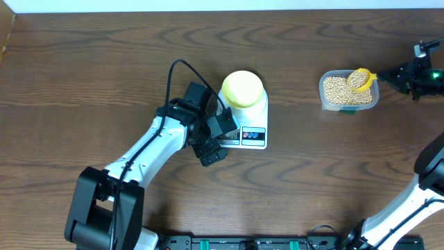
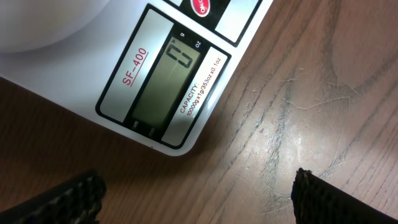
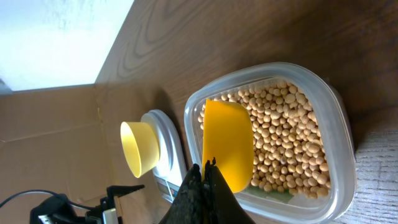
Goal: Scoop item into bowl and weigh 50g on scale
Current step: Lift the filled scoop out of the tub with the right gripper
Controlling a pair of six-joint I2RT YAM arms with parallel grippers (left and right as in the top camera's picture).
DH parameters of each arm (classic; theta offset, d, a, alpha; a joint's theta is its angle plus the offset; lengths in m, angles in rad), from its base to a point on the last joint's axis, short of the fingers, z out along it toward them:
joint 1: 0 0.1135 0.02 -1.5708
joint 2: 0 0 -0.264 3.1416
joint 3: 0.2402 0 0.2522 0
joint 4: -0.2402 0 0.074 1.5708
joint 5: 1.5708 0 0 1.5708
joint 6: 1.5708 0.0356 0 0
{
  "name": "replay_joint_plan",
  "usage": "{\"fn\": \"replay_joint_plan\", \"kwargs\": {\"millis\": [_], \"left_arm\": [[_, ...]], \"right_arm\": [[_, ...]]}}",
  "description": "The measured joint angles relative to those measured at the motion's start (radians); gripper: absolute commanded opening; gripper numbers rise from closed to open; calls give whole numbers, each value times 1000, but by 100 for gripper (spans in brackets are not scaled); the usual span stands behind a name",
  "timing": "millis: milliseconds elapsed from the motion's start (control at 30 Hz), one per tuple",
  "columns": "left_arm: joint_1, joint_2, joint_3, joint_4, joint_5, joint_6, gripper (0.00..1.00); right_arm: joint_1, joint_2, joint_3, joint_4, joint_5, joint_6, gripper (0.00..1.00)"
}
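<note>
The white scale (image 1: 254,119) stands mid-table with the pale yellow-green bowl (image 1: 241,88) on its platform. In the left wrist view the scale's display (image 2: 166,82) reads 0. My left gripper (image 1: 212,154) is open and empty over bare wood just left of the scale's front corner; it also shows in the left wrist view (image 2: 199,199). My right gripper (image 1: 390,74) is shut on the handle of a yellow scoop (image 1: 359,78), which holds some beans over the clear tub of beans (image 1: 340,90). In the right wrist view, the scoop (image 3: 227,146) hangs over the beans (image 3: 289,140), with the bowl (image 3: 140,148) beyond.
A clear rectangular plastic tub (image 1: 374,103) sits at the right of the wooden table (image 1: 104,76). The left arm's black cable loops up beside the scale. A cardboard edge shows at the far left (image 1: 5,38).
</note>
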Motion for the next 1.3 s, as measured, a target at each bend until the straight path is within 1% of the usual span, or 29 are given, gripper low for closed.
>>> {"fn": "replay_joint_plan", "kwargs": {"millis": [400,833,1033,1300], "left_arm": [[0,0,0,0,0,0,98],[0,0,0,0,0,0,98],[0,0,0,0,0,0,98],[0,0,0,0,0,0,98]], "right_arm": [[0,0,0,35,-52,0,1],[5,0,0,85,-229,4,1],[30,0,0,163,-267,62,1],[84,0,-1,291,-291,180,1]]}}
